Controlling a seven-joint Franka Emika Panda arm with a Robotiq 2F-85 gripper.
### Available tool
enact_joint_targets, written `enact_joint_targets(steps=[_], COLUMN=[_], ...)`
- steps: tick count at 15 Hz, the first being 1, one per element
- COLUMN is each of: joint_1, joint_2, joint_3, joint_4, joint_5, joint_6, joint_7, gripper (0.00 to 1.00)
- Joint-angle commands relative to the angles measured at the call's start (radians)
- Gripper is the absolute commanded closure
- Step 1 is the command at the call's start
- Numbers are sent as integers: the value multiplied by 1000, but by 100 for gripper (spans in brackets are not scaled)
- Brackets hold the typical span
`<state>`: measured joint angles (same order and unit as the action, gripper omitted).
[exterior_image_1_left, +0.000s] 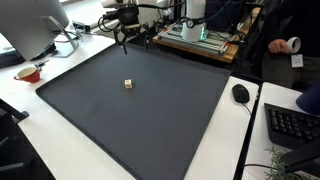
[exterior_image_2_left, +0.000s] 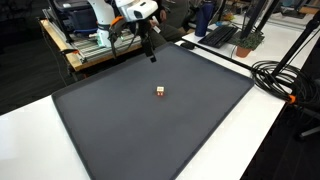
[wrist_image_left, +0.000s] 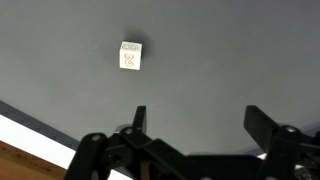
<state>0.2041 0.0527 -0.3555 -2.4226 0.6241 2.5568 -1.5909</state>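
A small pale cube with orange marks (exterior_image_1_left: 128, 84) lies near the middle of a large dark grey mat (exterior_image_1_left: 160, 120). It also shows in an exterior view (exterior_image_2_left: 160, 92) and in the wrist view (wrist_image_left: 131, 57). My gripper (exterior_image_1_left: 124, 40) hangs above the mat's far edge, well away from the cube; it shows in an exterior view (exterior_image_2_left: 150, 50) too. In the wrist view its two fingers (wrist_image_left: 200, 118) stand wide apart with nothing between them, over bare mat. The gripper is open and empty.
A monitor (exterior_image_1_left: 30, 25) and a red mug (exterior_image_1_left: 28, 72) stand beside the mat. A black mouse (exterior_image_1_left: 240, 93) and keyboard (exterior_image_1_left: 292, 125) lie on the white table. A wooden bench with equipment (exterior_image_2_left: 90, 40) stands behind the arm. Black cables (exterior_image_2_left: 285, 75) run along the table.
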Motion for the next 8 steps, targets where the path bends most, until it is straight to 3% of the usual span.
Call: enact_joint_targets(steps=[1, 5, 6, 7, 8], joint_1=[-189, -275, -231, -238, -241], joint_2=[120, 246, 277, 303, 245], joint_3=[132, 257, 237, 263, 234], joint_4=[91, 120, 126, 138, 100], joint_5=[141, 245, 293, 332, 255], joint_6=[-66, 111, 168, 211, 146], joint_7=[-183, -220, -231, -234, -200], gripper=[0, 0, 0, 0, 0])
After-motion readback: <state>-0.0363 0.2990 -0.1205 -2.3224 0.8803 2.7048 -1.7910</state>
